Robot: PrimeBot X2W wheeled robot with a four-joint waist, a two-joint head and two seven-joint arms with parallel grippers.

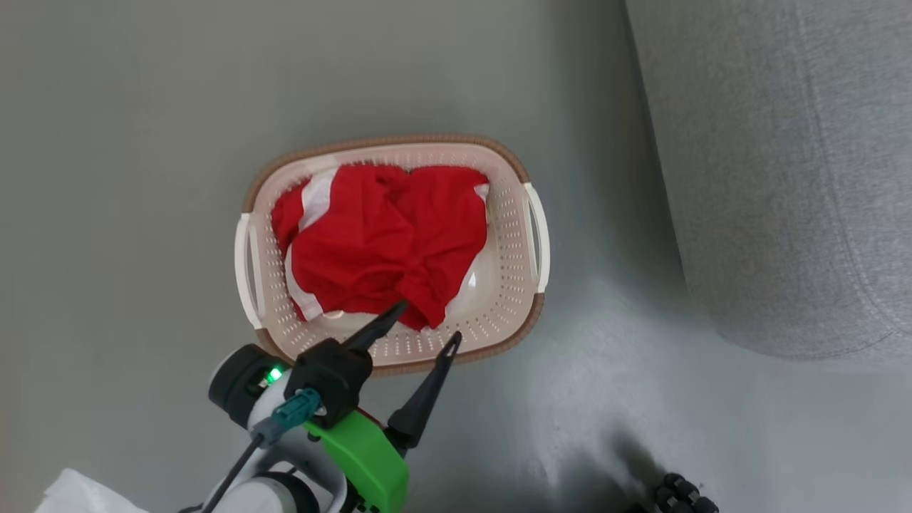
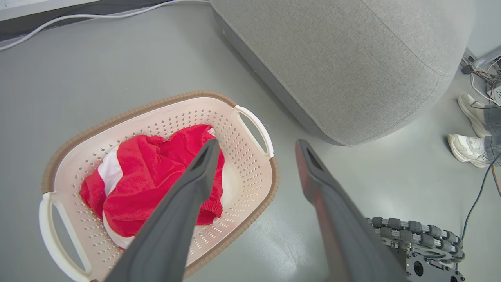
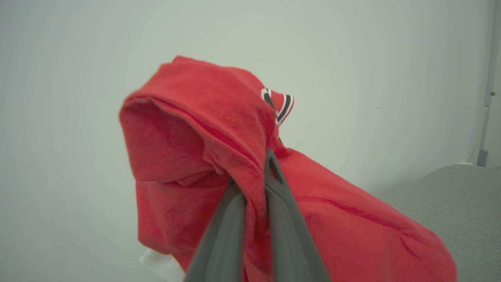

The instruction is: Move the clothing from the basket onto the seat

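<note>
A red garment with white stripes (image 1: 381,239) lies crumpled in the cream basket (image 1: 513,285), which stands on the floor left of the grey sofa (image 1: 784,178). My left gripper (image 1: 427,324) hangs open over the basket's near rim, one finger above the cloth, the other over the rim. From the left wrist, the garment (image 2: 148,176) fills the basket (image 2: 242,164) beside the sofa (image 2: 344,66); the left gripper (image 2: 256,150) is empty. My right gripper (image 3: 254,172) is shut on a second red garment (image 3: 219,129) with black-and-white trim, held up in the air, draping over the fingers.
A person's white shoes (image 2: 467,147) stand at the right of the left wrist view, near cables. My wheeled base (image 2: 422,243) sits on the floor by the basket. A grey sofa surface (image 3: 458,203) lies low at the right of the right wrist view.
</note>
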